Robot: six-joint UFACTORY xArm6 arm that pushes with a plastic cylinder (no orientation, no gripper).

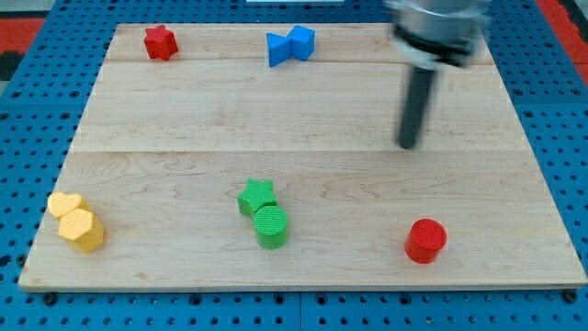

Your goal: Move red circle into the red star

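Observation:
The red circle (426, 240) lies near the view's bottom right of the wooden board (294, 110). The red star (160, 42) sits at the view's top left corner of the board. My tip (407, 145) is at the end of the dark rod, right of centre, well above the red circle in the view and far to the right of the red star. It touches no block.
Two blue blocks touch each other at the view's top centre: a blue one (278, 49) and a blue cube-like one (301, 40). A green star (257, 197) touches a green circle (271, 225) at bottom centre. A yellow heart (64, 204) and a yellow hexagon (81, 229) touch at bottom left.

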